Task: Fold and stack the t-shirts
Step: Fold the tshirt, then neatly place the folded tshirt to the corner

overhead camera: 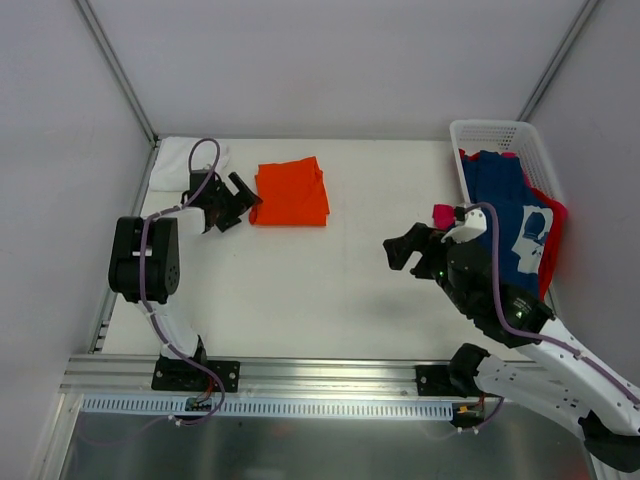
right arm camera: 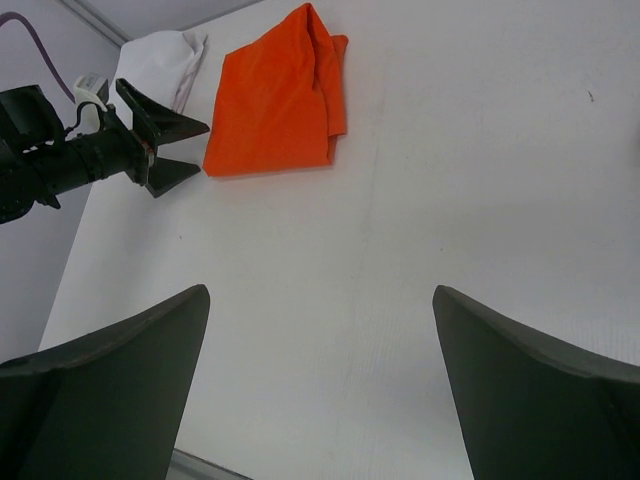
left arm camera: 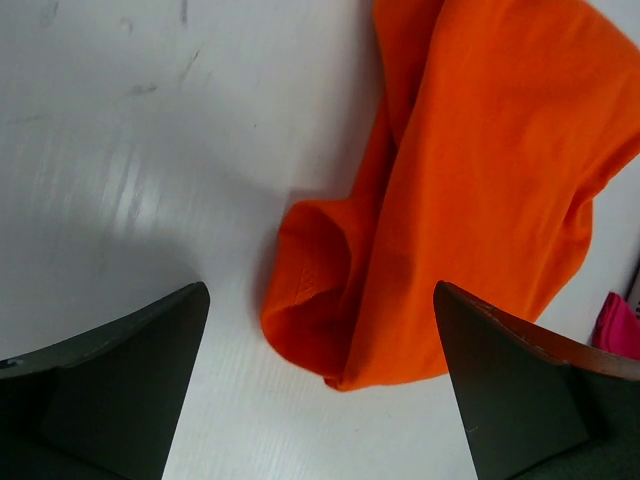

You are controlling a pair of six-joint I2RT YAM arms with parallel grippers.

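One orange t-shirt (overhead camera: 290,193) is folded; others are heaped in the basket (overhead camera: 487,130).
Both claws are spread empty: orange just ahead of the left gripper (overhead camera: 243,205), the navy t-shirt (overhead camera: 498,195) behind the right gripper (overhead camera: 398,252).

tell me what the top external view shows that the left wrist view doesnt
Only the top external view: the white basket with a navy t-shirt in it, a white t-shirt in the far left corner, and the open right gripper. Only the left wrist view: the orange t-shirt's bunched corner up close, its layers showing. Both: the orange t-shirt on the table and the open left gripper by it.
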